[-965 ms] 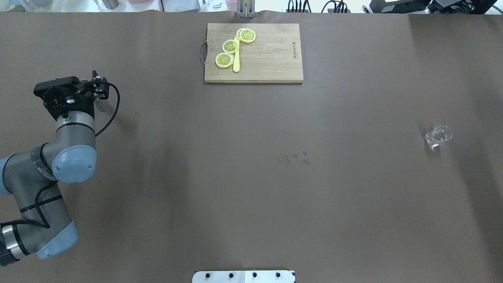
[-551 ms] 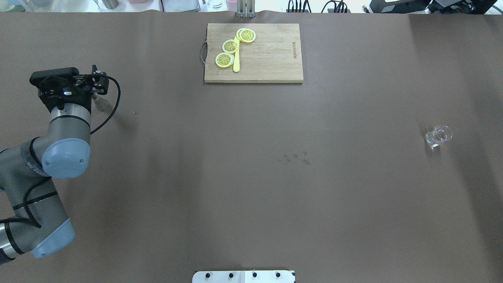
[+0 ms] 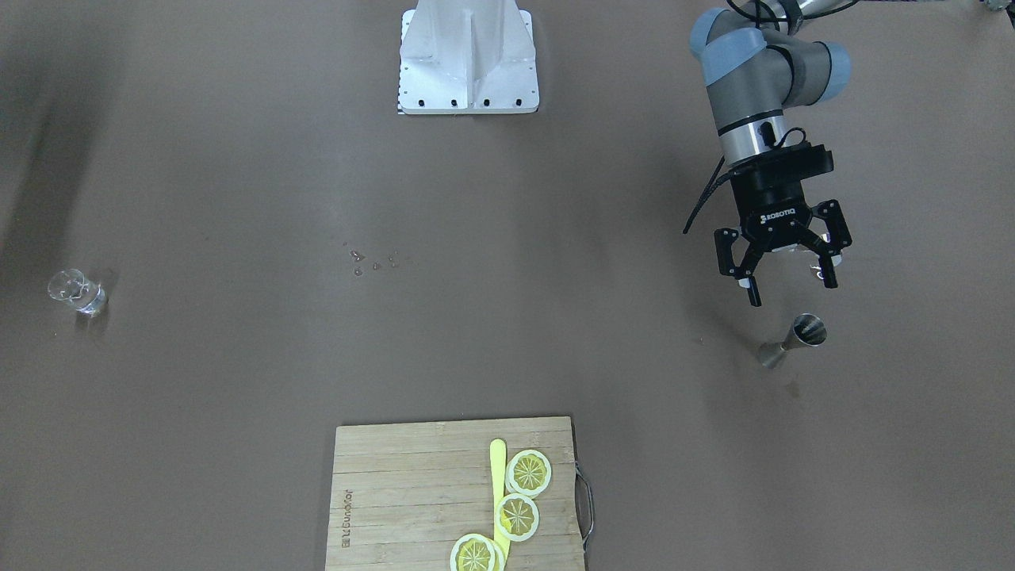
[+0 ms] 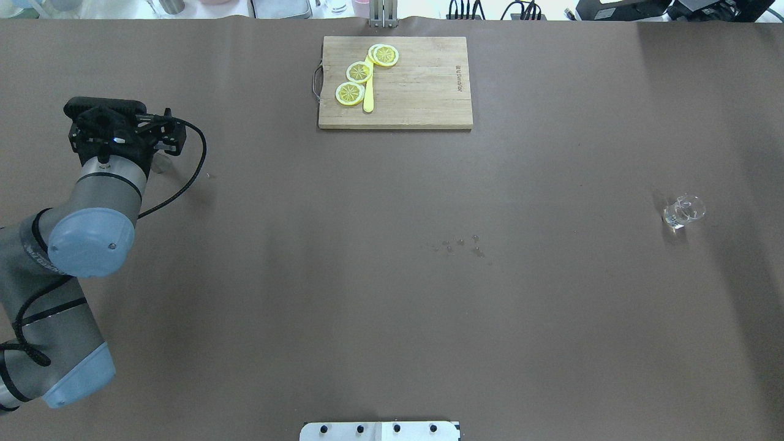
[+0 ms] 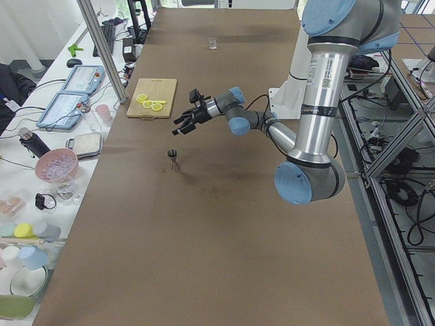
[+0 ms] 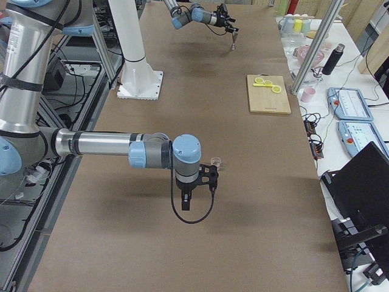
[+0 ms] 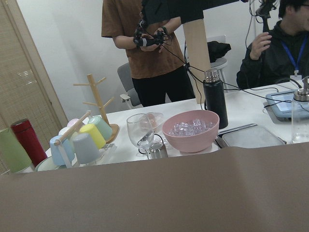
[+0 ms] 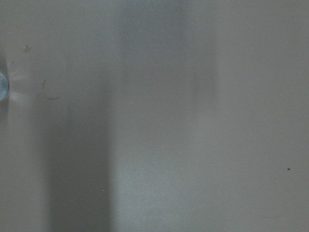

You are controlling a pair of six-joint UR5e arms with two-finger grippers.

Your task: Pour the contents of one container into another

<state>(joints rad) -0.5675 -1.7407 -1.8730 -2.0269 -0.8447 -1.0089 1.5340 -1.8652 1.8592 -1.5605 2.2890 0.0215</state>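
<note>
L gripper [image 3: 790,292] hangs over the table [image 3: 555,333] on the robot's left side, fingers spread wide, nothing between them. Metal cup [image 3: 793,339], hourglass-shaped, stands upright on the table, on the operators' side of the fingertips and lower than them. It is near but not touching. From the left side cam the gripper sits up in the air w/ the cup below it on the table. In the overhead view the cup peeks out from under the gripper body.

Glass [image 3: 77,292], small and clear, stands far off at the robot's right end of the table, well apart from the metal cup. R gripper [image 6: 197,188] shows only in the right side cam, pointing down, w/ the glass just behind it in that view. Can't tell its real gap to the glass, but its fingers are wide apart. R wrist cam gives blurred table w/ a few drops and the glass's edge at the left.

A few drops [image 3: 371,258] lie mid-table. Wooden board [image 3: 396,492] sits at the operators' edge w/ three lemon slices [image 3: 529,473] and a yellow strip [image 3: 498,468] on it.

L wrist cam looks past the table edge to a bench w/ a pink bowl [image 7: 190,130], a black flask [image 7: 214,99] and cups, plus two people behind.
</note>
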